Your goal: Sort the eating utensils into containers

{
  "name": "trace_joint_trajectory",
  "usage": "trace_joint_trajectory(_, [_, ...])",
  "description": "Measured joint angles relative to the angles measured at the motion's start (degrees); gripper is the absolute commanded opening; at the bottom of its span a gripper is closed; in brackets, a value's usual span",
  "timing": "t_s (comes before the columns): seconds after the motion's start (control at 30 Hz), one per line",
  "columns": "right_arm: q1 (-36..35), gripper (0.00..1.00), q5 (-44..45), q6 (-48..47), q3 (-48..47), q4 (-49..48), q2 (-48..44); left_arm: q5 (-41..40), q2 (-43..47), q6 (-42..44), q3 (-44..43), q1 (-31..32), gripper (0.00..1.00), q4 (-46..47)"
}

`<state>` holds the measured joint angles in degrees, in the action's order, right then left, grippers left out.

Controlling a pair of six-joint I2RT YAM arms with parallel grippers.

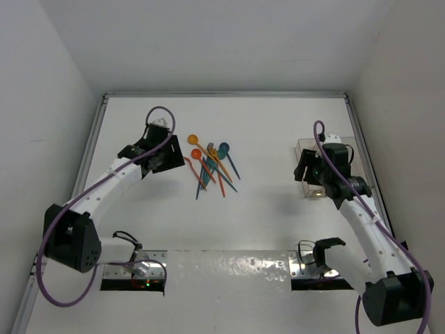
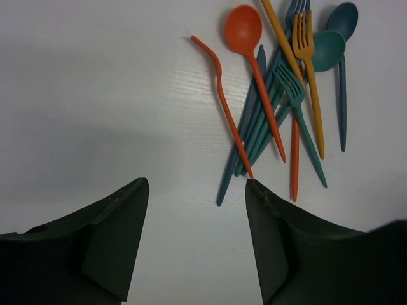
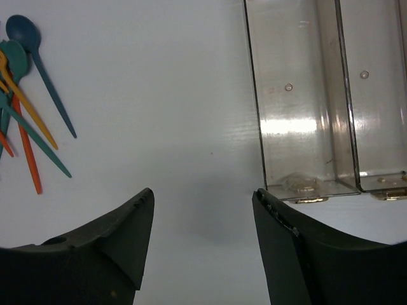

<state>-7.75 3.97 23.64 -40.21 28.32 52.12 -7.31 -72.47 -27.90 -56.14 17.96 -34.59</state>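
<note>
The eating utensils (image 1: 211, 165) lie in a loose crossed pile at mid-table: orange, yellow-orange, teal and blue spoons and forks. In the left wrist view an orange spoon (image 2: 244, 28), a bent orange piece (image 2: 222, 101), a yellow-orange fork (image 2: 305, 44) and a teal fork (image 2: 289, 79) overlap. My left gripper (image 2: 196, 181) is open and empty just left of the pile (image 1: 174, 161). The clear containers (image 3: 296, 127) stand at the right, their bins empty, partly hidden by my right arm in the top view (image 1: 304, 147). My right gripper (image 3: 203, 190) is open and empty beside their near-left corner.
A raised metal rail (image 1: 94, 146) borders the white table, with white walls close behind and at both sides. A perforated metal plate (image 1: 229, 268) and both arm bases sit at the near edge. Purple cables loop along each arm.
</note>
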Motion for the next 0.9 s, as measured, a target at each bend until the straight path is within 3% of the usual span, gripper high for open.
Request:
trace_joint_trajectory(0.43, [0.00, 0.65, -2.27, 0.63, -0.74, 0.96, 0.59, 0.26, -23.54, -6.91, -5.75, 1.99, 0.44, 6.73])
trace_joint_trajectory(0.9, [0.00, 0.66, -2.97, 0.85, -0.74, 0.92, 0.57, 0.46, -33.42, -9.18, -11.96, 3.72, 0.33, 9.09])
